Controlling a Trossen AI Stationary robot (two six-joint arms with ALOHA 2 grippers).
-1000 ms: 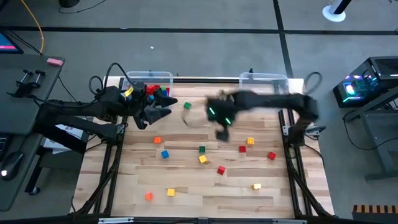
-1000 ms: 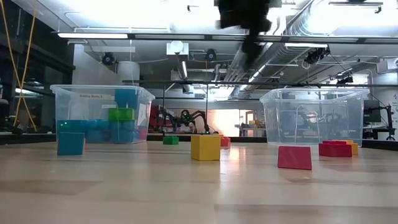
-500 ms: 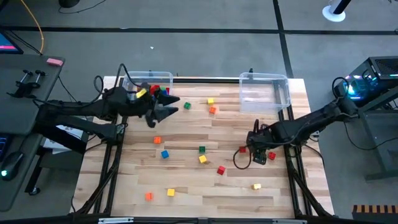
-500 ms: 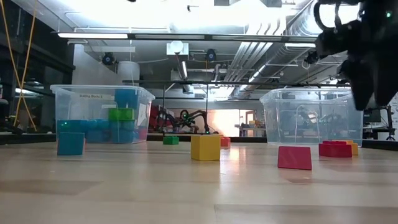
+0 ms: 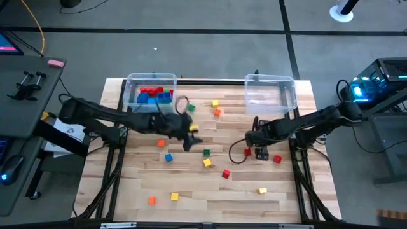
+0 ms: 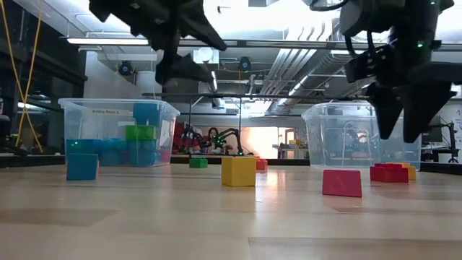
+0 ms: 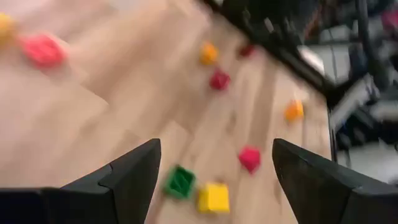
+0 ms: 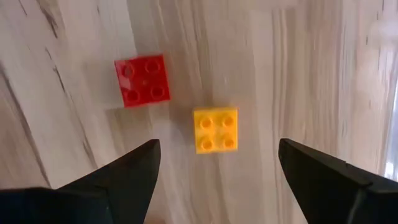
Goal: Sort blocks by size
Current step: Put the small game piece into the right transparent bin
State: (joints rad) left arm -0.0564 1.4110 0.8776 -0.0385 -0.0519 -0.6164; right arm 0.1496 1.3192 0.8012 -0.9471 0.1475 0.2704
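Right now the right gripper hangs over the right-middle of the table, fingers spread apart and empty. Its wrist camera looks straight down between those fingers at two small square four-stud blocks: a yellow block lying midway between the fingertips, and a red block just beside it, apart from it and off toward one finger. The yellow one is square, so it has no long axis to line up with; judging from this, a plain descent would bracket it, while the red neighbour sits close enough to be nudged.

The left gripper hovers over the table's middle, also spread wide and holding nothing, with a green block and another yellow cube ahead of its fingers. More loose blocks lie scattered over the boards. Larger blocks already fill the left bin; the right bin looks empty. The right arm is the nearer one to the yellow-red pair.
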